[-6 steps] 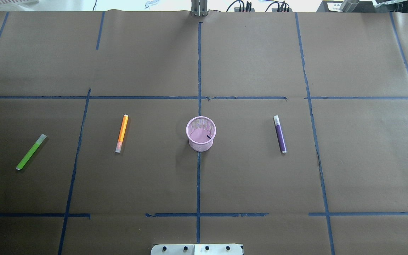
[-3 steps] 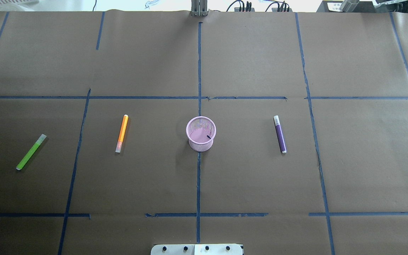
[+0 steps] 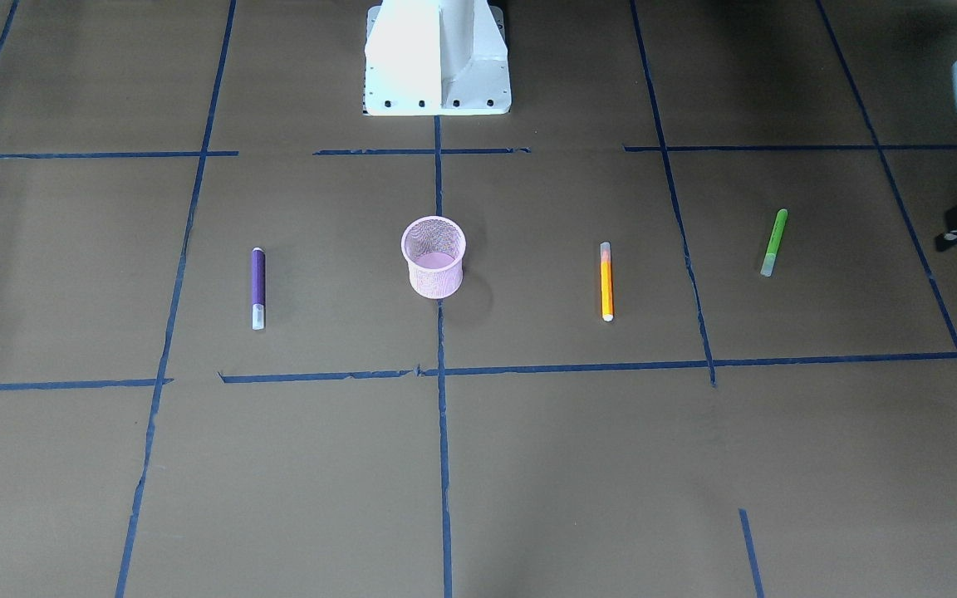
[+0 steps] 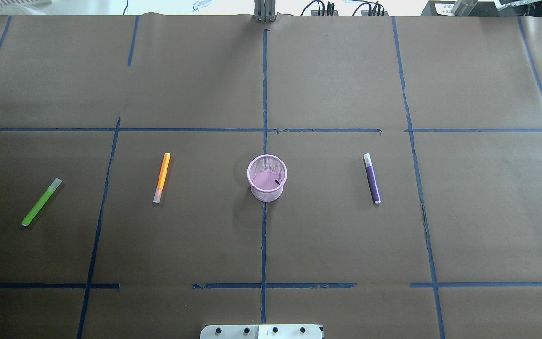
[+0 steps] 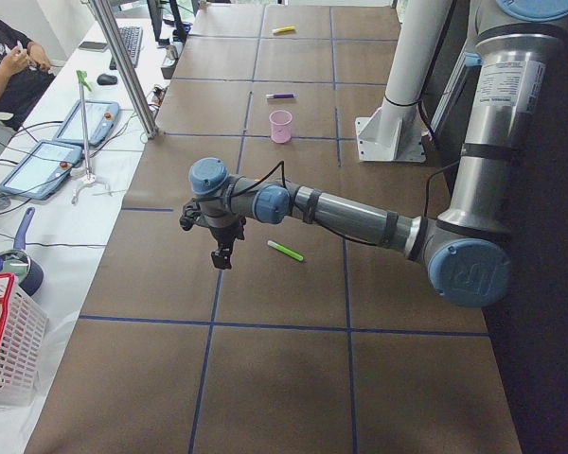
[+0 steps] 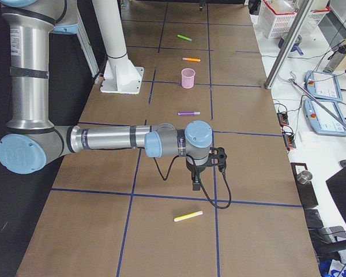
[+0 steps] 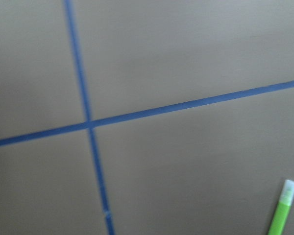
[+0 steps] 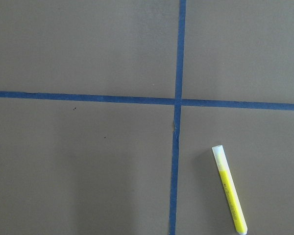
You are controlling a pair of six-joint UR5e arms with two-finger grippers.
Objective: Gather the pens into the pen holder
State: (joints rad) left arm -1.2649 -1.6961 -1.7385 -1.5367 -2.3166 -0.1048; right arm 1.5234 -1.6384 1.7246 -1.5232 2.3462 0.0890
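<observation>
The pink mesh pen holder stands upright at the table's middle with no pen in it. The orange pen and the green pen lie flat to its left, the purple pen to its right. A yellow pen lies beyond the purple one, also in the right wrist view. My left gripper hovers beside the green pen, whose capped end shows in the left wrist view. My right gripper hovers between the purple pen and the yellow pen. I cannot tell whether either gripper is open.
The white robot base stands at the near edge. Blue tape lines grid the brown table. A white basket, tablets and a seated operator are off the far side.
</observation>
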